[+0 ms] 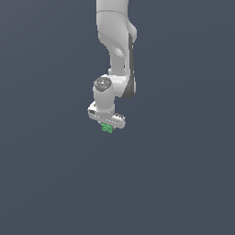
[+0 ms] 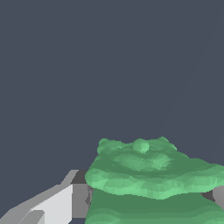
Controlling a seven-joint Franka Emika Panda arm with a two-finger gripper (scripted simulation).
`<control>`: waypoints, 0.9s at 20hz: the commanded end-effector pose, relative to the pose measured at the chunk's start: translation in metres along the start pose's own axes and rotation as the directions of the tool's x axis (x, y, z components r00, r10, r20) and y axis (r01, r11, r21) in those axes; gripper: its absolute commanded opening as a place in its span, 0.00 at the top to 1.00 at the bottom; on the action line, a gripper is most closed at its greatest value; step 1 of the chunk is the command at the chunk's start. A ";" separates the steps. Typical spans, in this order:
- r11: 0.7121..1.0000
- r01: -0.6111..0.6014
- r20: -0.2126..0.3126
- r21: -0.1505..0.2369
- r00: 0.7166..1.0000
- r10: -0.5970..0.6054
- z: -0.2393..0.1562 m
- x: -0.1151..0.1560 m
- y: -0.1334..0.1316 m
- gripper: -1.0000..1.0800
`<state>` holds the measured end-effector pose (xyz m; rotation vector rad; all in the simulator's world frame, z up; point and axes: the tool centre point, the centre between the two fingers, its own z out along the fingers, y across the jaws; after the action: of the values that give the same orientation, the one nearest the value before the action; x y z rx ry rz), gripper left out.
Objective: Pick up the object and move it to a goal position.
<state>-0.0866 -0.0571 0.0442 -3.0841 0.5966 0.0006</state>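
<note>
The object is a tiny bright green ribbed, lumpy item that sticks out from under my white gripper in the exterior view. In the wrist view the object fills the space between my two fingers. One grey-white finger presses its one side, and only the edge of the other finger shows at its other side. My gripper is shut on the object. I cannot tell how high it is above the floor.
A plain dark grey-blue floor lies all around. The white arm reaches in from the top of the exterior view.
</note>
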 end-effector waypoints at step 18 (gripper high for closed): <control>1.000 0.000 -0.001 -0.002 1.000 0.000 -0.098 0.046 -0.087 1.00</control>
<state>-0.0196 -0.0007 0.1310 -3.0857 0.5970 -0.0010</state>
